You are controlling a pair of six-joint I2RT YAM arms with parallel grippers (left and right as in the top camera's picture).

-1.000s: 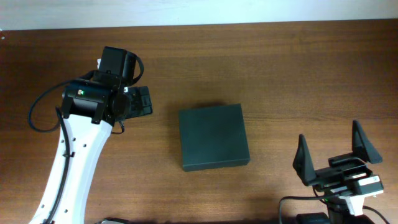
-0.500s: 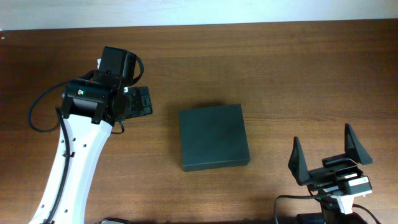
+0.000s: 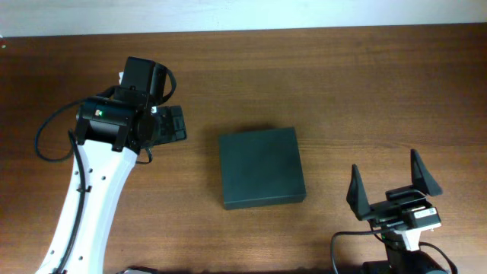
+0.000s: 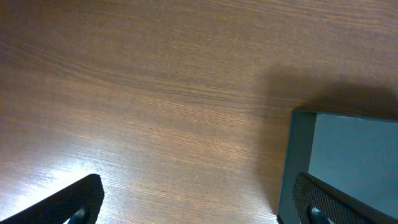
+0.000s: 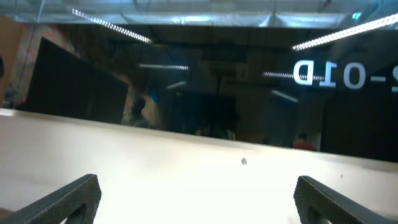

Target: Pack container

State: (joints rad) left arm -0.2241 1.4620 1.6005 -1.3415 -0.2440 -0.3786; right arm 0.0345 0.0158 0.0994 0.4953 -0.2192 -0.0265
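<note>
Right jaws moved left (nearer container [image 3: 262, 167]), both wide, empty

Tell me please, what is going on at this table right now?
Two robot arms are set to pack a matte black, square rigid box, which lies closed near the middle of the brown wooden table. Neither arm touches it. The left gripper hovers open to the left of the box, apart from it. The right gripper is open as well, near the table's front edge to the right of the box. Nothing is held yet.
</note>
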